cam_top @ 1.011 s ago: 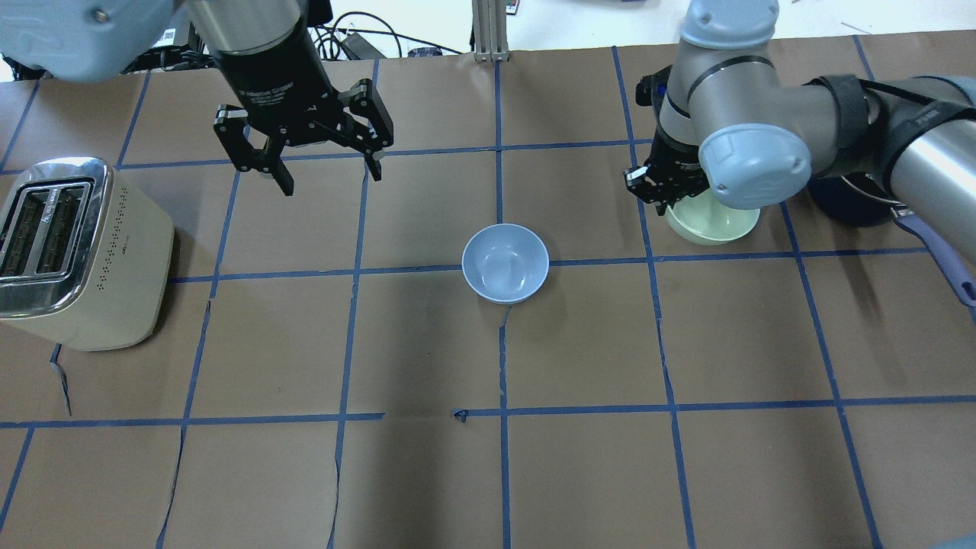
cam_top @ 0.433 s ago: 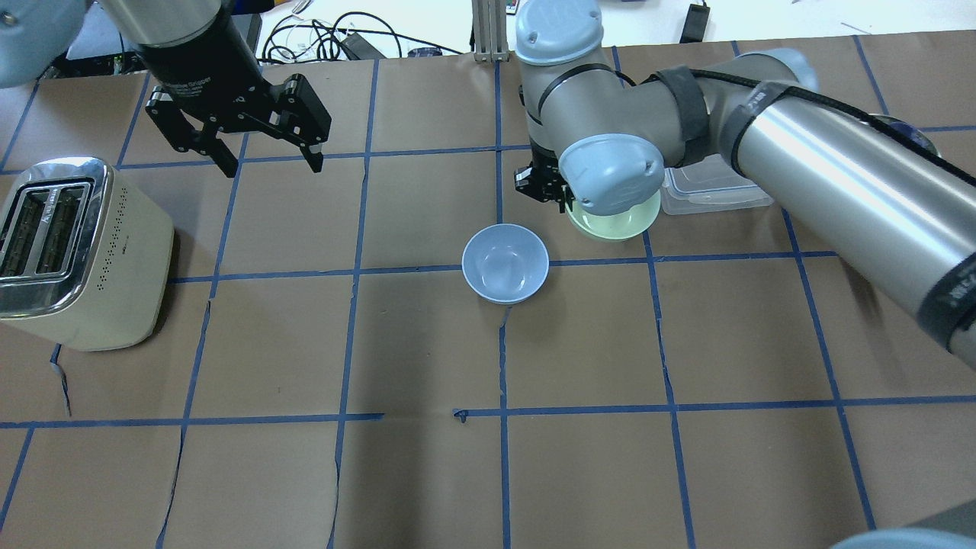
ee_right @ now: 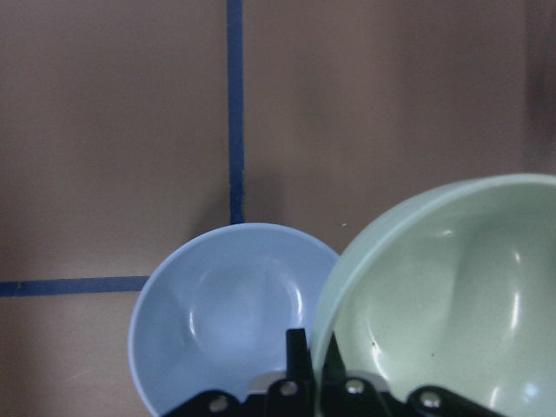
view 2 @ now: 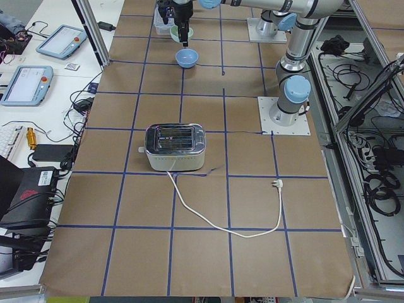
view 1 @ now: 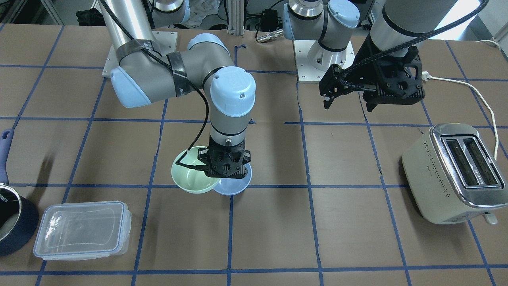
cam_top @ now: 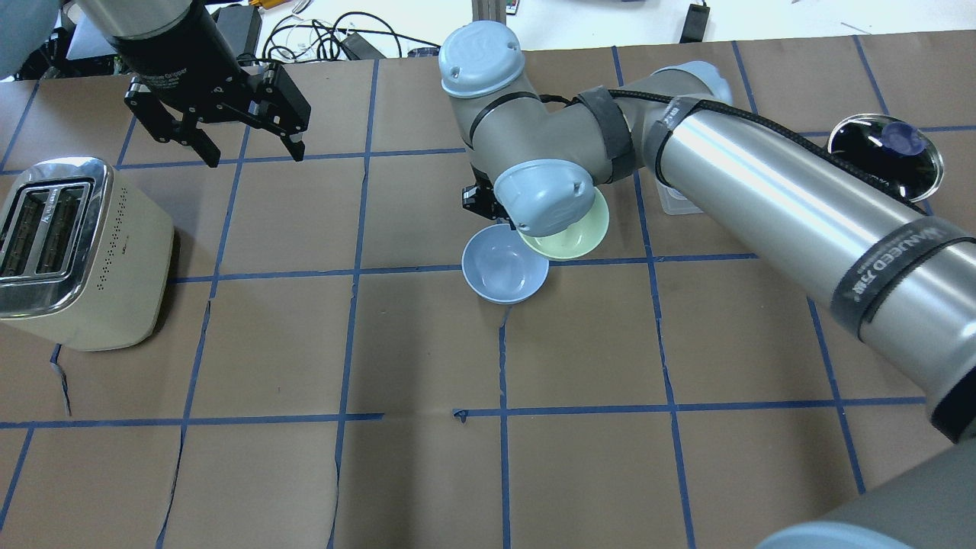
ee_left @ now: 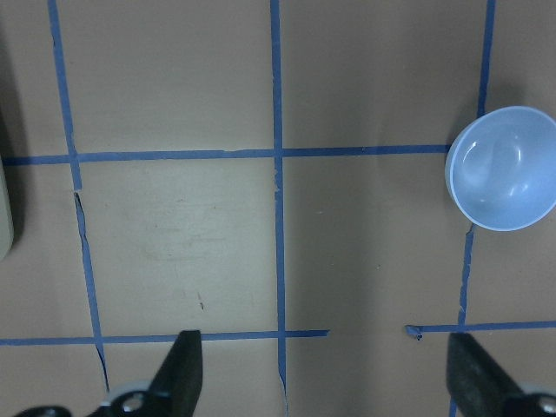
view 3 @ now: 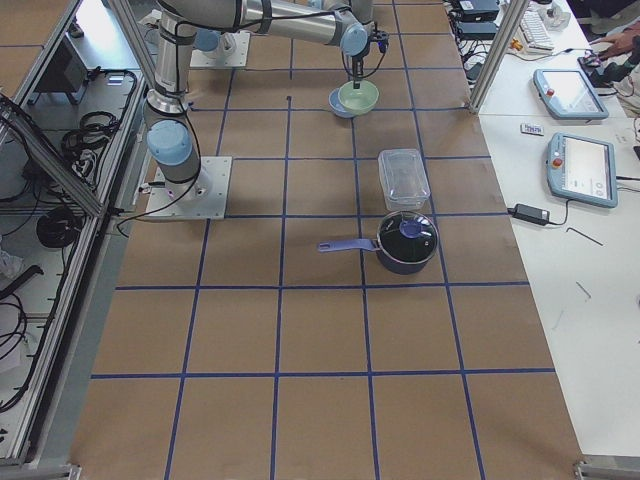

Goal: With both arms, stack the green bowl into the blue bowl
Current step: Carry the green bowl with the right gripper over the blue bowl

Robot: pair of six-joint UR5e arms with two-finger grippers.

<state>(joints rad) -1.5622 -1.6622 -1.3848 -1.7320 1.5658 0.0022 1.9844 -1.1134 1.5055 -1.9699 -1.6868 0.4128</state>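
The blue bowl (cam_top: pixel 499 276) sits upright on the brown table near its middle; it also shows in the left wrist view (ee_left: pixel 504 169) and the right wrist view (ee_right: pixel 217 321). My right gripper (view 1: pixel 224 166) is shut on the rim of the green bowl (cam_top: pixel 576 229), holding it upright well above the table. In the right wrist view the green bowl (ee_right: pixel 452 304) overlaps the blue bowl's rim from the side. My left gripper (cam_top: pixel 255 158) is open and empty, hovering well to the left and farther back from the bowls.
A cream toaster (cam_top: pixel 76 252) stands at the table's left side. A clear plastic container (view 1: pixel 81 230) and a dark navy pot with a lid (cam_top: pixel 884 145) lie on the right side, forward of my right arm.
My right arm has carried the green bowl leftward until it reaches the blue bowl's edge. My left gripper has moved left and slightly forward, still open.
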